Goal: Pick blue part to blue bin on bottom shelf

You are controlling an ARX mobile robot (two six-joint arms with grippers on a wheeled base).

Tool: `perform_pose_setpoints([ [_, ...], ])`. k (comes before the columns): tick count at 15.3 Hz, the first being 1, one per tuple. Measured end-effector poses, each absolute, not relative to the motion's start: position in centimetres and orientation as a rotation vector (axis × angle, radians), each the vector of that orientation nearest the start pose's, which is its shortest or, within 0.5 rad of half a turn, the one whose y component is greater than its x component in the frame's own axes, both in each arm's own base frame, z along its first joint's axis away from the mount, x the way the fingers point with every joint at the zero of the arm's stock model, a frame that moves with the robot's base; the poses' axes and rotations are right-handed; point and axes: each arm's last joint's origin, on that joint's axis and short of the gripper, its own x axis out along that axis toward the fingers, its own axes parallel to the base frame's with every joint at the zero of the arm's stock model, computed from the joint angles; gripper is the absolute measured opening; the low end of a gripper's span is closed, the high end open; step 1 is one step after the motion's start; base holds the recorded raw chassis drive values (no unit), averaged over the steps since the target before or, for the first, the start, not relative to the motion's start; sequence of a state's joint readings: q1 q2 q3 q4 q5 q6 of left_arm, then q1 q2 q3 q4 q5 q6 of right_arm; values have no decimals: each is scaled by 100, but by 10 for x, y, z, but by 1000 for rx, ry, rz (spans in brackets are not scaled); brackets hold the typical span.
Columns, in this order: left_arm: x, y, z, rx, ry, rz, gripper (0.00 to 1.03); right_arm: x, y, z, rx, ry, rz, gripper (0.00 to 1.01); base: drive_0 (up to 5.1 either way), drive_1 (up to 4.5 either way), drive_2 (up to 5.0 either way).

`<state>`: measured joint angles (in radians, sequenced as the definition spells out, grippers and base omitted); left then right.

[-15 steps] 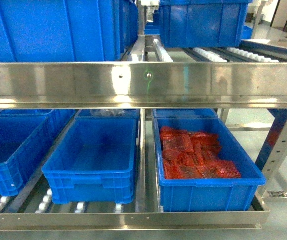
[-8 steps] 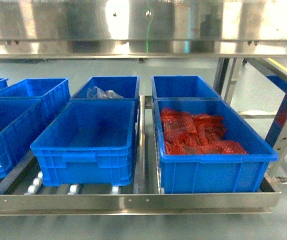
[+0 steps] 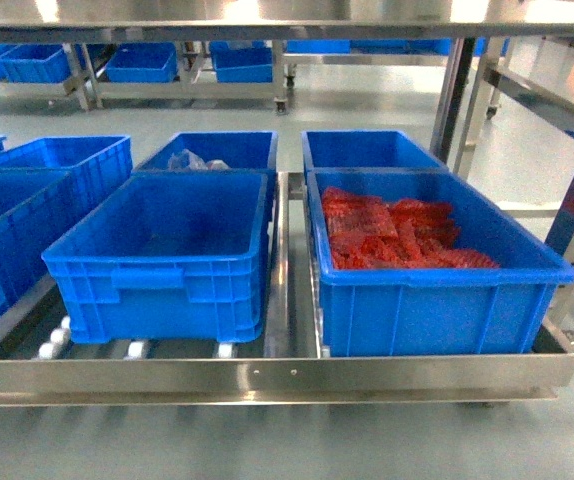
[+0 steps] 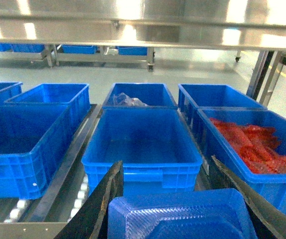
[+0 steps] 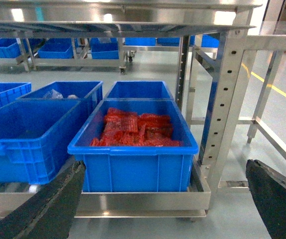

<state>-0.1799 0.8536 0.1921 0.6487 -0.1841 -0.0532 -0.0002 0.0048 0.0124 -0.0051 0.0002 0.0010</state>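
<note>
Left gripper [image 4: 175, 199]: dark jaws partly closed, one on each side of a blue moulded plastic part [image 4: 180, 216] with ribbed texture; contact with the part's edges cannot be confirmed.
Blue part location: low in the left wrist view, in front of and above the rack, outside every bin.
Right gripper [image 5: 168, 199]: dark jaws far apart, nothing between them.
Bottom shelf [image 3: 267, 375]: grey stainless-steel rack; front rail runs full width, small white rollers [image 3: 57, 340] show at lower left.
Middle blue plastic bin [image 3: 167, 255]: open top, interior looks bare, rim unobstructed.
Right blue plastic bin [image 3: 427, 275]: holds red mesh-wrapped items [image 3: 397, 235], just beside the middle bin across a steel divider rail.
Rear bin [image 3: 217, 150]: contains crumpled clear plastic [image 3: 192, 160].
Headroom: open space between the bin rims and the steel upper shelf [image 4: 143, 25].
</note>
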Motion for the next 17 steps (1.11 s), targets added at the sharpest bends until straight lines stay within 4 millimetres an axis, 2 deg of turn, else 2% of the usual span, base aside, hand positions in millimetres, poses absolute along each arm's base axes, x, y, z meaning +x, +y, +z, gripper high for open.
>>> perform_pose_setpoints([
  [17, 171, -26, 198, -51, 14, 5, 43, 97, 0, 167, 0, -1, 0, 98, 0, 0, 0],
])
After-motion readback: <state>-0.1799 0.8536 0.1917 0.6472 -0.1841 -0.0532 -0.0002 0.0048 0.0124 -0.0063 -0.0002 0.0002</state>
